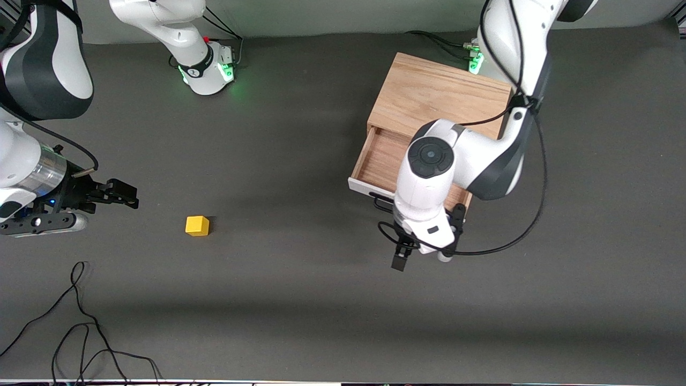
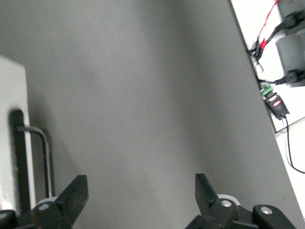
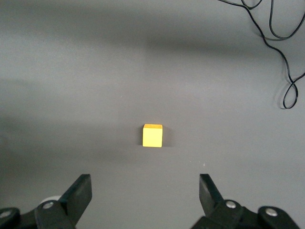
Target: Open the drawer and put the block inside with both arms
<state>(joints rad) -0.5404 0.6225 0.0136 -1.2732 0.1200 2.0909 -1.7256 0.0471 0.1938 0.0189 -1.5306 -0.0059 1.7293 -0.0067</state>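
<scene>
From the front view I see the whole grey desk [image 1: 300, 300]: the light oak box [image 1: 437, 91] sits toward the left arm's end, near the bases, with its drawer [image 1: 378, 161] pulled out toward the camera and the wood interior showing. The left arm partly covers that drawer, and the left hand [image 1: 399, 257] hangs over bare desk just past the drawer's front, holding nothing. Only the left wrist view shows me how wide its fingers [image 2: 71, 193] stand, plus the white front panel [image 2: 12, 138] and black wire handle [image 2: 31, 148] close by. The right hand [image 1: 120, 194] hovers over the desk at the right arm's end, fingers [image 3: 78, 193] spread wide and empty. The block [image 1: 197, 225] rests on the desk well apart from the drawer; the right wrist view has it [image 3: 152, 135] centred between the fingers but farther off. Loose black cables [image 1: 80, 332] lie nearest the camera. I can read no writing anywhere.
</scene>
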